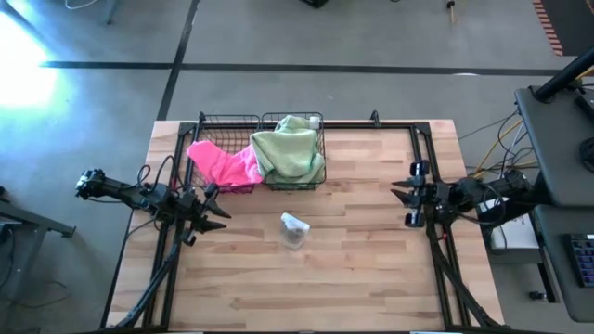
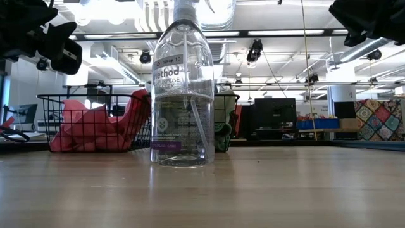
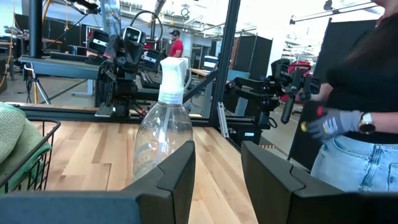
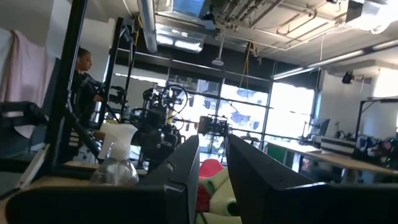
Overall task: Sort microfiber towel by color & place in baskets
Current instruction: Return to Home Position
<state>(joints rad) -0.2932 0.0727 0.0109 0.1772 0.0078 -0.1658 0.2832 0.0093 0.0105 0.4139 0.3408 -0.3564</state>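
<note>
Spread and empty, left tool (image 1: 213,210) and right tool (image 1: 402,194) flank a clear plastic spray bottle (image 1: 294,230) that a stray swing could topple.

Bright ceiling lights (image 2: 278,33); glare on floor (image 1: 23,51); windows (image 4: 292,106) backlight right wrist view.

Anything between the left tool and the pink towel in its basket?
Nothing visible lies between the left tool and the hot pink microfiber towel; the clear plastic spray bottle stands aside, mid-table.
</note>
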